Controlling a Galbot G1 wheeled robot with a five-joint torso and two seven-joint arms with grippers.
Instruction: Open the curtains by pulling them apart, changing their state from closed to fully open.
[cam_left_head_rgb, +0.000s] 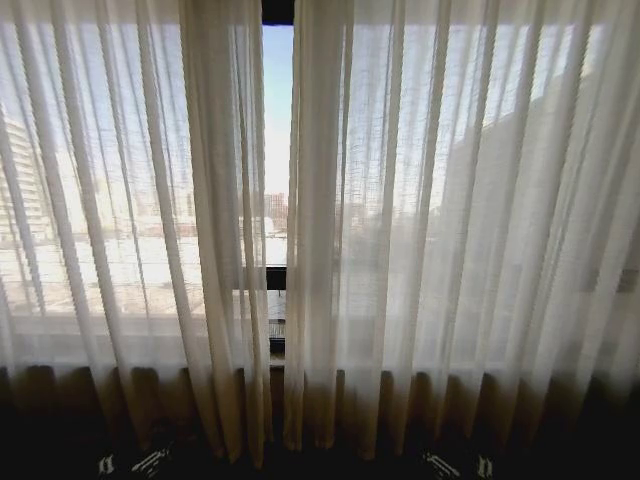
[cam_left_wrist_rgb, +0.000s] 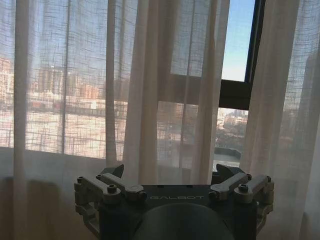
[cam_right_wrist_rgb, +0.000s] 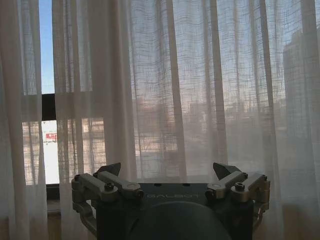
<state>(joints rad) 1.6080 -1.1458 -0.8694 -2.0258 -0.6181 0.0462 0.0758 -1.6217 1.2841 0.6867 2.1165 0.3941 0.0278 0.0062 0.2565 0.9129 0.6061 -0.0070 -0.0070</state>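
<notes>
Sheer curtains; "GALBOT" on left gripper, right gripper.

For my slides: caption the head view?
Sheer curtains hang nearly closed, a narrow gap showing window between the two panels.

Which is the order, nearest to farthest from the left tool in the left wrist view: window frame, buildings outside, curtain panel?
1. Curtain panel, just before the left tool.
2. Window frame, behind the gap.
3. Buildings outside, beyond the glass.
</notes>
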